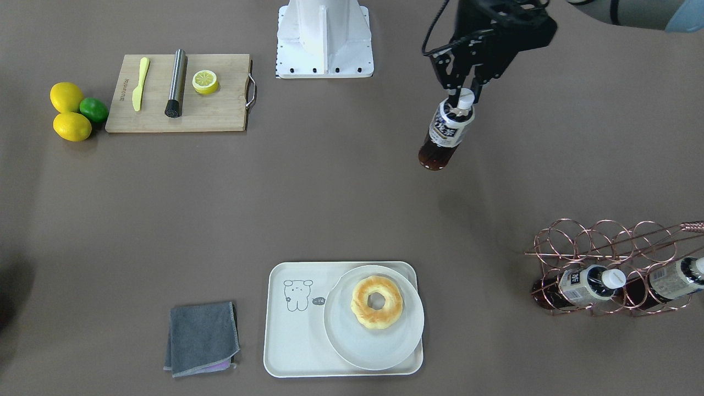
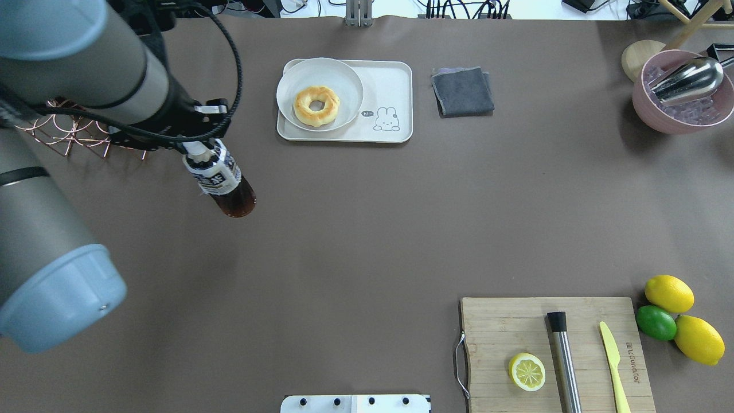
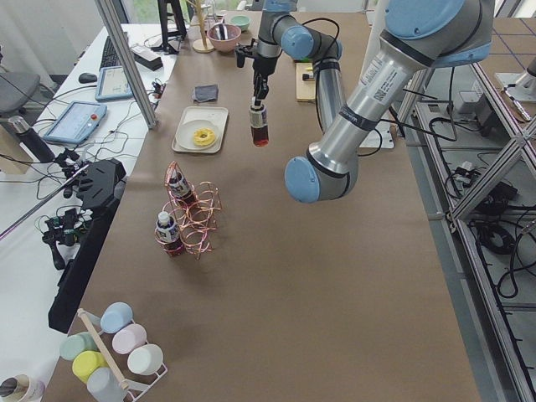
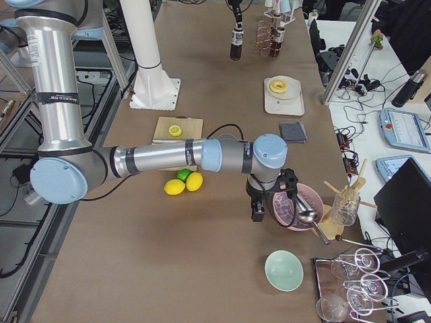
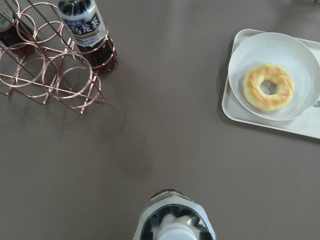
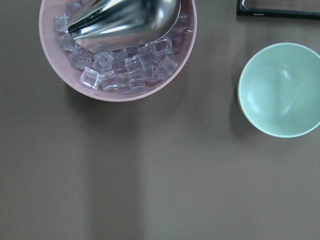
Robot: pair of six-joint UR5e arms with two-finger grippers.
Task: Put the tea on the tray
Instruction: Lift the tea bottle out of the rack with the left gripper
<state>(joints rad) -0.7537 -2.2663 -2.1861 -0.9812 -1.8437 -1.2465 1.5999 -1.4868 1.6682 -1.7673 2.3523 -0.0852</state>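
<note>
My left gripper is shut on the white cap of a tea bottle and holds it tilted above the table, apart from the tray. The gripper and bottle also show in the overhead view, and the bottle fills the bottom of the left wrist view. The cream tray with the drawn bear lies at the table's far side. Two more tea bottles lie in a copper wire rack. My right gripper hangs by a pink bowl; I cannot tell whether it is open.
A round white plate with a doughnut takes up half the tray. A grey cloth lies beside it. A cutting board holds a lemon half, muddler and knife. The pink ice bowl and a green bowl lie under my right wrist.
</note>
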